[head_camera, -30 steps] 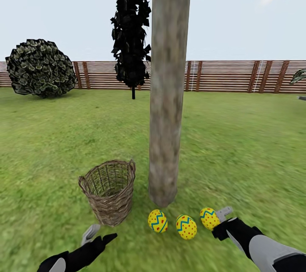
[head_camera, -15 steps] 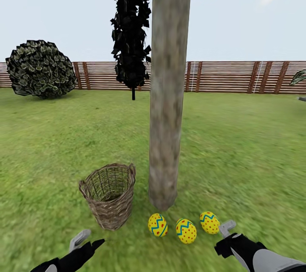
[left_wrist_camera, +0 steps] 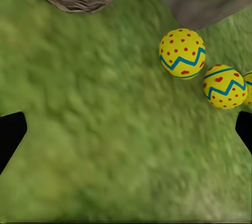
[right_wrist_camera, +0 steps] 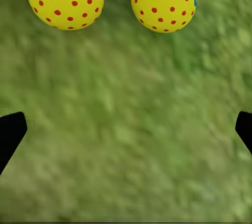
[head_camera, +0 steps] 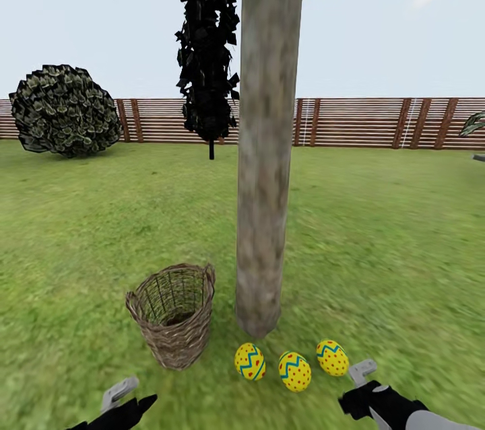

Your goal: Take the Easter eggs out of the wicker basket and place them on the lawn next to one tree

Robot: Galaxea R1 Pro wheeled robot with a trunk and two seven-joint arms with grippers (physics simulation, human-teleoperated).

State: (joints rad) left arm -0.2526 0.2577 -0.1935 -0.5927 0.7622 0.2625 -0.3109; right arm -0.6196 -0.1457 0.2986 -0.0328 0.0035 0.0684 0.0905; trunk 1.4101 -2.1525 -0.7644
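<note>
Change from a second ago: the right gripper [head_camera: 360,379], then right against the rightmost egg, has drawn back toward the lower right of the head frame and no longer touches it; the left gripper [head_camera: 124,398] has sunk toward the lower left edge. The eggs and basket sit slightly lower in frame, so the camera has moved a little too.

Jaws: both spread wide and empty. In each wrist view the dark fingertips [right_wrist_camera: 10,132] stand at opposite edges with bare grass between them.

Outward from the right gripper: the three small yellow Easter eggs with blue zigzag bands and red dots [head_camera: 294,371] lie in a row on the short green lawn [head_camera: 377,248], just below the foot of the thick pale grey-brown tree trunk [head_camera: 264,147]. The nearest egg is close to the right gripper but apart from it.

The small round brown wicker basket [head_camera: 173,322] stands upright just left of the trunk. Its see-through weave shows no egg inside.

Judgement: task appears complete.

Handling, should an egg need moving: likely light, rigid, smooth and prone to rolling. Grip across the widest middle band with moderate squeeze, not the tapered ends.

Background: round leafy bush [head_camera: 64,110], brown slat fence [head_camera: 364,122].
</note>
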